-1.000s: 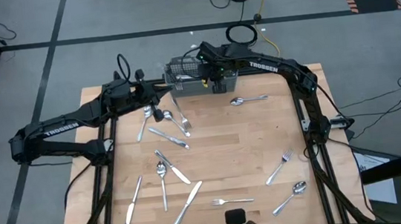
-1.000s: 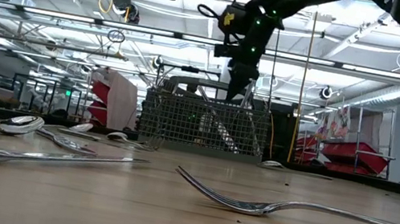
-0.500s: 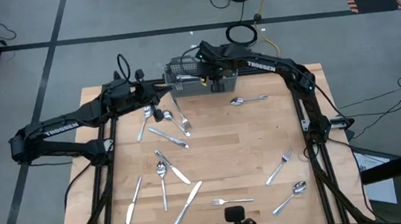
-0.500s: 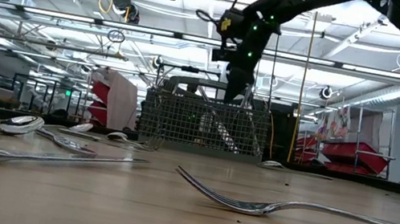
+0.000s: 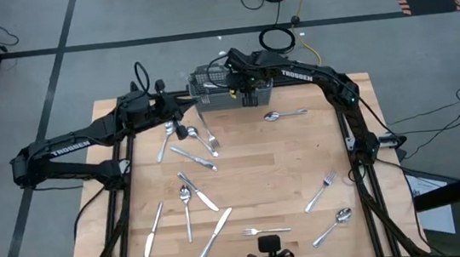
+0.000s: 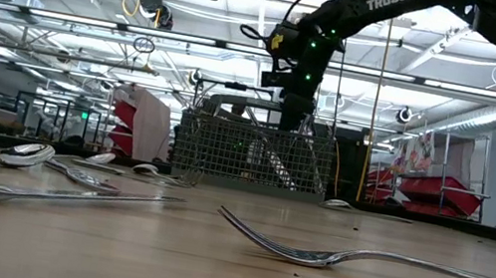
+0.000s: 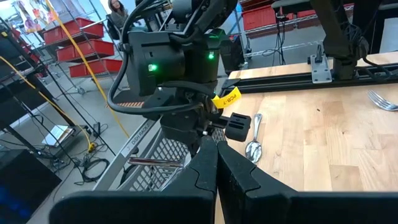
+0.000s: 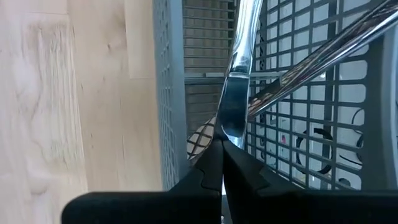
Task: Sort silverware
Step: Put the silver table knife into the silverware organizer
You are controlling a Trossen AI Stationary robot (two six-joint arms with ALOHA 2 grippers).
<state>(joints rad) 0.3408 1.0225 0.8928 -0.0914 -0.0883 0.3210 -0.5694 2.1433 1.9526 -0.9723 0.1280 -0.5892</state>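
Observation:
The grey wire-mesh basket (image 5: 219, 87) stands at the table's far edge, and at least one piece of silverware (image 8: 323, 53) leans slanting inside it. My right gripper (image 5: 246, 89) hangs over the basket's right part, shut on a shiny piece of silverware (image 8: 235, 93); which kind it is, I cannot tell. My left gripper (image 5: 180, 109) hovers shut and empty just left of the basket. Several forks, spoons and knives lie flat on the table, among them a spoon (image 5: 284, 115), a fork (image 5: 321, 192) and a knife (image 5: 215, 233). My right gripper pinches the piece's broad end (image 8: 225, 127) between its two fingertips. The fingers come steeply from above, pointing down into the basket, and the piece sticks out crosswise to them toward the table's left. It is lifted clear of the table; its far end is out of sight.
A cluster of silverware (image 5: 190, 138) lies below my left gripper, and more pieces (image 5: 187, 194) are spread over the table's near left. A fork (image 5: 266, 230) and a spoon (image 5: 333, 226) lie near the front edge. Bare wood (image 5: 276, 162) fills the middle.
My right gripper has sunk a little over the basket and edged toward the table's left, still shut on its piece.

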